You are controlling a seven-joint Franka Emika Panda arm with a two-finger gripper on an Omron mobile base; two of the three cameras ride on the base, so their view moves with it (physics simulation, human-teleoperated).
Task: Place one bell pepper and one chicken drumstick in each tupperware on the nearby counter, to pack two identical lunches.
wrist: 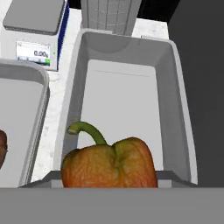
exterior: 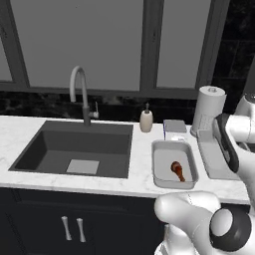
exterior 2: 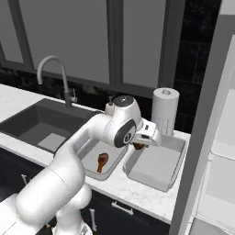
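Bell pepper [wrist: 109, 162], glossy orange-red with a curled green stem, sits gripped in the tool [exterior 2: 139, 145], which hangs above the near end of the empty light grey rectangular tupperware [wrist: 177, 87]. That tub's long axis runs away from the tool towards the white paper towel roll [exterior 2: 165, 110]; its floor lies straight below and ahead. Beside this tub, the second grey tupperware [exterior: 158, 149] holds a reddish-brown chicken drumstick [exterior: 177, 170].

Orange-red bell pepper [wrist: 109, 164] with green stem, pale grey tupperware [wrist: 173, 87], reddish-brown chicken drumstick [exterior: 177, 170], white grey-veined counter [exterior: 20, 130].
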